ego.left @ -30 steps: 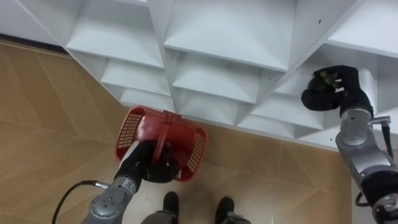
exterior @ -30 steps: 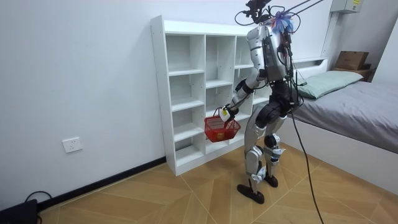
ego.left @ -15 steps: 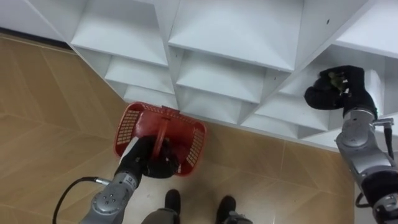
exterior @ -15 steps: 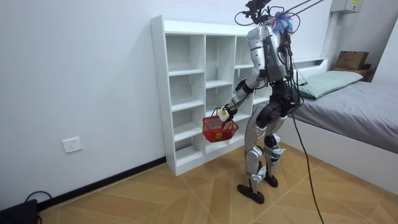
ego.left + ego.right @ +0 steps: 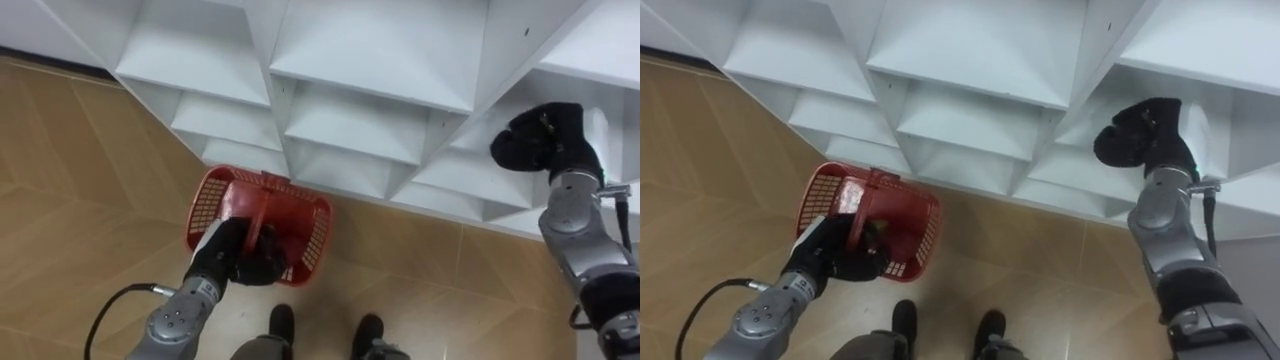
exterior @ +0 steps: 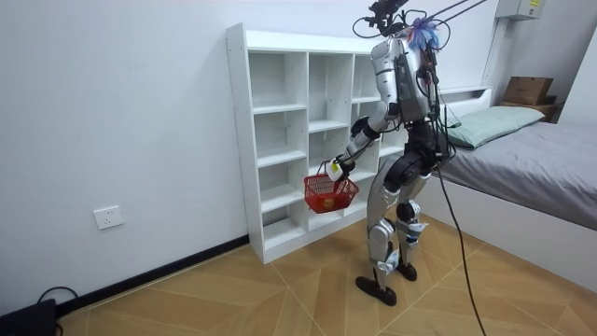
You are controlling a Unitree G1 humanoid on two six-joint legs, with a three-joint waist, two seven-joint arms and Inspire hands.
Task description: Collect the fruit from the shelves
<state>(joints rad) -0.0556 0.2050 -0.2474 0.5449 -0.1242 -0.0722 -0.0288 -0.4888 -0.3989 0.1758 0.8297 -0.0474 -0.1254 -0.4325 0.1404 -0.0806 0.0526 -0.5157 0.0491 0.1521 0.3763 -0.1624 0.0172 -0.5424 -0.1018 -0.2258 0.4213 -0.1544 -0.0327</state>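
One red basket [image 5: 205, 208], one white closet [image 5: 350, 50] and two hands are in play. In the room view the closet has three columns of open compartments, and the robot stands upright facing it on the wooden floor [image 6: 280, 289], with one bed [image 6: 541, 159] behind it at the room view's right.

The left hand [image 5: 247, 264] hangs low in front of the closet's bottom shelves, its fingers curled round the basket's handle [image 5: 262, 208]. The basket hangs tilted above the floor, close to the closet's foot. The hand and handle hide part of its inside, so what lies in it cannot be told.

The right hand [image 5: 535, 140] is raised into a compartment of the right-hand column, its dark back turned to the head camera. Whether it grips anything cannot be told.

Half a second ago a greenish fruit showed in that right hand, in the same compartment; now the hand covers that spot and no green shows. The hand itself has stayed inside the compartment. The basket hangs about where it did half a second ago, a little nearer the closet than a second ago
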